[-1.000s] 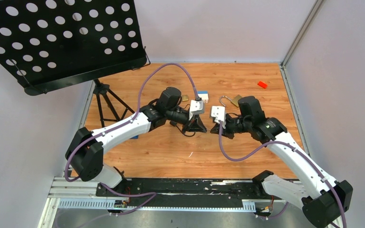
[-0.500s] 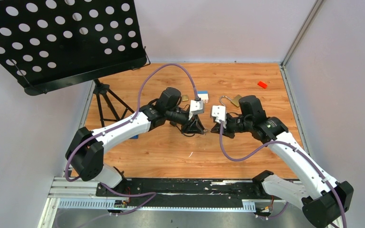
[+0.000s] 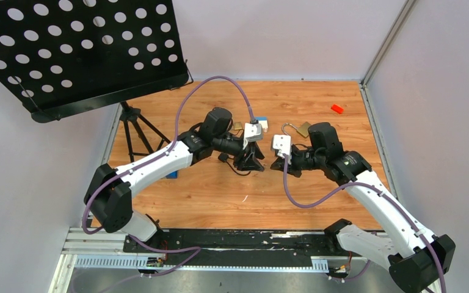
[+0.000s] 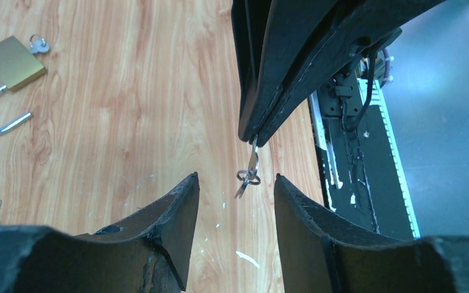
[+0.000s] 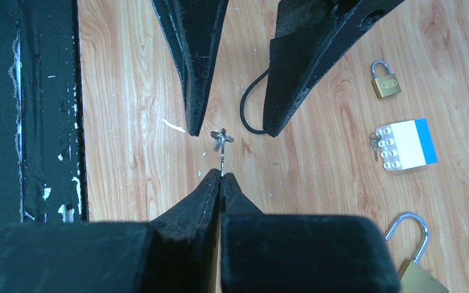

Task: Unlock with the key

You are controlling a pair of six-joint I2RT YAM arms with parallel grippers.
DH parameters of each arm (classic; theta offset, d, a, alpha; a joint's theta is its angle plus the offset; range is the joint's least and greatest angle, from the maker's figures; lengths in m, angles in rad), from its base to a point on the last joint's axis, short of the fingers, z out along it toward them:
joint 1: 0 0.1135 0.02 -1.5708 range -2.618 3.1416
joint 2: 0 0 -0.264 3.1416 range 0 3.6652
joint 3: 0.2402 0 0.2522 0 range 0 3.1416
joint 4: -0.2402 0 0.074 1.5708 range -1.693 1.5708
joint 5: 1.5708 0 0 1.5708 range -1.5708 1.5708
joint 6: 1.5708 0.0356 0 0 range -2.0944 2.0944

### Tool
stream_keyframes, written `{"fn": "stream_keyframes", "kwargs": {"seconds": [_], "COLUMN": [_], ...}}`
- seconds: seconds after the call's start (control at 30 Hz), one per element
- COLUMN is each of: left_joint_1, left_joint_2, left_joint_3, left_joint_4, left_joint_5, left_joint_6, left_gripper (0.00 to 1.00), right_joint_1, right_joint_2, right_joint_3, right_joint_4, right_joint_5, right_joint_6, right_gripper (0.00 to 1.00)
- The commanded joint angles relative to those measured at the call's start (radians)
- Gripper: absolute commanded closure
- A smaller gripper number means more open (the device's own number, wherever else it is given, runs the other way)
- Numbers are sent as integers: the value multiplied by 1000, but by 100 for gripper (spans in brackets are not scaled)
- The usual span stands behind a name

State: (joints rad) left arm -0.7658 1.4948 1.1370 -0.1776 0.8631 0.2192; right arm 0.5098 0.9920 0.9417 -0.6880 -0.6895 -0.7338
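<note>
Key [image 4: 251, 166], thin and grey with a small ring at its free end, hanging in the air over the table [image 3: 220, 195] midway between the two arms. Left: the left end effector [image 4: 235, 182] stands spread, one finger on either side of the ring, touching neither key nor ring. Centre: the right end effector [image 5: 221, 177] is pressed together, pinching the key by its very tip. Right: a brass padlock [image 5: 416, 271] lies with its shackle swung open. A smaller padlock [image 5: 386, 82], shackle closed, lies beyond a white and blue block [image 5: 406, 145]. The key is judged to be the left arm's to carry. The pinch should be firm, since little metal is gripped. The left fingers should move straight in, then close, lest a brush twist the key. The blade is the end pinched, so a regrasp may be needed before any keyhole
</note>
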Motion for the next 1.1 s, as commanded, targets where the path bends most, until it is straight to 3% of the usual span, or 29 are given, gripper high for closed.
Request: {"fn": "stream_keyframes", "kwargs": {"seconds": [0.0, 0.77, 1.07], "left_joint_1": [1, -20, -22], "left_joint_2": [-13, 49, 59], "left_joint_3": [40, 74, 79], "left_joint_4": [76, 45, 32], "left_joint_5": [39, 38, 49], "left_joint_6": [-68, -77, -69], "left_gripper": [44, 63, 80], "right_joint_1": [-1, -1, -1], "right_joint_2": [-18, -25, -25], "right_joint_3": [-3, -15, -14], "right_joint_4": [53, 71, 78], "right_joint_5": [-25, -10, -5], "right_joint_6": [16, 33, 47], "right_gripper": [100, 100, 100]}}
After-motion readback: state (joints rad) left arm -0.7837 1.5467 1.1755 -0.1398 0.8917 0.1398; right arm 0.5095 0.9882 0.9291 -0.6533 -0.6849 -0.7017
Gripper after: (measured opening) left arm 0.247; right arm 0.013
